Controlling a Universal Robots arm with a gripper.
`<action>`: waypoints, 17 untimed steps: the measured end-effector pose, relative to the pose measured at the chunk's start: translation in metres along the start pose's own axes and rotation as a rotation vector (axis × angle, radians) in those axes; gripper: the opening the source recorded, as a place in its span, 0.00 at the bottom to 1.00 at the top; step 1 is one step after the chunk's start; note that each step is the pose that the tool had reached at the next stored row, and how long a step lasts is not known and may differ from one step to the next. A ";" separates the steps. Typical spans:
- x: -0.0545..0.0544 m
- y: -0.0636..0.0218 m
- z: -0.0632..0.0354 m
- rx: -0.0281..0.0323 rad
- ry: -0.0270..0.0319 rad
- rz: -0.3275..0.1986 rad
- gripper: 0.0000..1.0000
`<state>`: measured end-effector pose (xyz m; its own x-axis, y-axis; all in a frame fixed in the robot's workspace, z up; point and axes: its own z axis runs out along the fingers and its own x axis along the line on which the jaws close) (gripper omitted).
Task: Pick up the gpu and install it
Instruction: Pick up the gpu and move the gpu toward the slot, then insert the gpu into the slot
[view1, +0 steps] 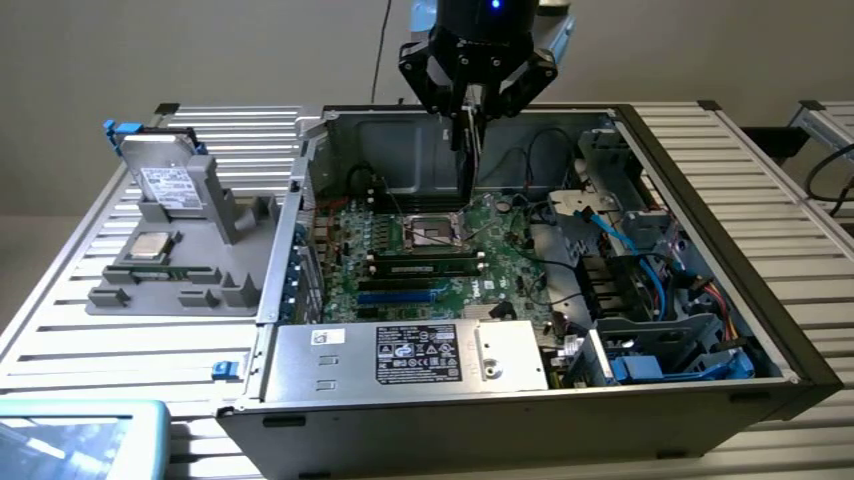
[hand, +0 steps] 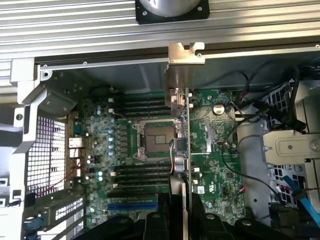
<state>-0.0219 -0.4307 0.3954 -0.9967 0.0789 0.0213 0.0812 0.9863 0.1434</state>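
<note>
The black end effector (view1: 470, 100), its arm cut off at the exterior view's upper edge, is clamped on the thin green circuit-board gpu (view1: 465, 160) with a silver end bracket. It holds the card upright over the green motherboard (view1: 344, 275) inside the open grey computer case (view1: 387, 150) on the ribbed metal surface (view1: 80, 340). The card is seen edge-on, so its faces are hard to make out. Whether its lower edge touches the board is unclear.

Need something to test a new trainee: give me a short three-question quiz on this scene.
1. Multiple choice: the gripper holds A) a hard drive, B) the gpu, C) a memory stick.
2. True or false: the gpu lies flat on the table.
3. On which side of the computer case, in the exterior view, does the grey holder stand?
Key: 1 B. 2 False; it hangs upright over the open case. 3 Left.
</note>
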 end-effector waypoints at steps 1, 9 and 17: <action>0.000 0.0000 0.0000 -0.0001 0.0001 0.000 0.29; -0.009 0.0018 0.0011 0.0004 0.0079 0.001 0.29; -0.013 0.0022 0.0024 0.0017 0.0207 -0.058 0.29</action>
<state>-0.0093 -0.4291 0.3930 -0.9993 0.0183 0.0334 0.0229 0.9894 0.1433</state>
